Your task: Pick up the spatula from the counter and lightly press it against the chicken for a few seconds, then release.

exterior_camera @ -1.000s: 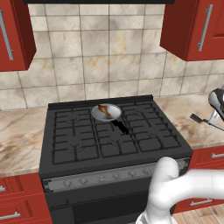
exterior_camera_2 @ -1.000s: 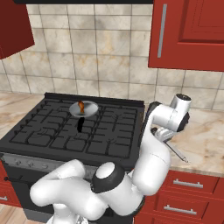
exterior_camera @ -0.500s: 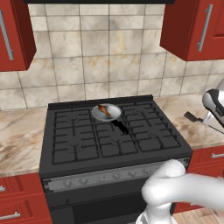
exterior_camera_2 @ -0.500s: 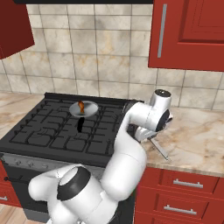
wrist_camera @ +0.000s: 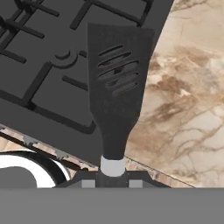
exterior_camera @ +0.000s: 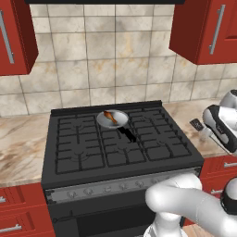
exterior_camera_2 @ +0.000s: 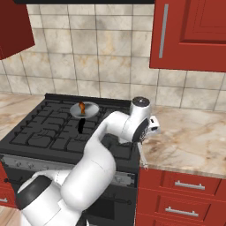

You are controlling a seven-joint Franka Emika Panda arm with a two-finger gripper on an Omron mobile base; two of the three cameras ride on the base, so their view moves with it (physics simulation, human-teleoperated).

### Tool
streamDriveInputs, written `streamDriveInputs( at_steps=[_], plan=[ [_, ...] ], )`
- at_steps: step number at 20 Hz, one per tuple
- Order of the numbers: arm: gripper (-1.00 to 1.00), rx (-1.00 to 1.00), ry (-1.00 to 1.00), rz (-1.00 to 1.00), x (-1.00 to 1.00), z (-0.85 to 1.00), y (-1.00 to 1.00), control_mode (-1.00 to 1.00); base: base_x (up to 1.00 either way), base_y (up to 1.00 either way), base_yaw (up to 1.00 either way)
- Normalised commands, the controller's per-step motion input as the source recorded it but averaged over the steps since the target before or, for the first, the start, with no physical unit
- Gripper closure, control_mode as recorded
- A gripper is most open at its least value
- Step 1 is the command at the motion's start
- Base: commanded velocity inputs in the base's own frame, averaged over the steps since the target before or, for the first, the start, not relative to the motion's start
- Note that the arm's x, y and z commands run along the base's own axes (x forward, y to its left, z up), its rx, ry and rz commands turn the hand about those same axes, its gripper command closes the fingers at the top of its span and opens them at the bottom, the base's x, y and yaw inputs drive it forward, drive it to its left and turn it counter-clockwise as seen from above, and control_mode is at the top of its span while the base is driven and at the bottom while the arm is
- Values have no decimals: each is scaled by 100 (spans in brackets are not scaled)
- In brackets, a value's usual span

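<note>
A black slotted spatula juts forward from my gripper, which is shut on its silver neck. The blade hangs over the stove's front right corner, where it meets the marble counter. From the left base view the gripper is at the right edge with the spatula's blade pointing towards the stove. In the right base view the spatula's thin handle hangs down below the hand. The chicken lies in a small grey pan on a rear burner, well away from the spatula.
The black stove has raised grates, and the pan's dark handle points towards the front. Marble counter runs on both sides. Red cabinets hang above at left and right.
The arm has swung left from over the counter towards the stove's right edge, carrying the spatula with it. The pan and chicken have not moved.
</note>
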Motion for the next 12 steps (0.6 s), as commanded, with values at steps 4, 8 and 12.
streamDriveInputs(
  at_steps=[4,8,12],
  plan=[
    [100,0,2,-6,0,31,30,-100,0,0,0],
    [100,0,7,0,0,30,19,-100,0,0,0],
    [100,0,6,4,0,13,13,-100,0,0,0]
  ],
)
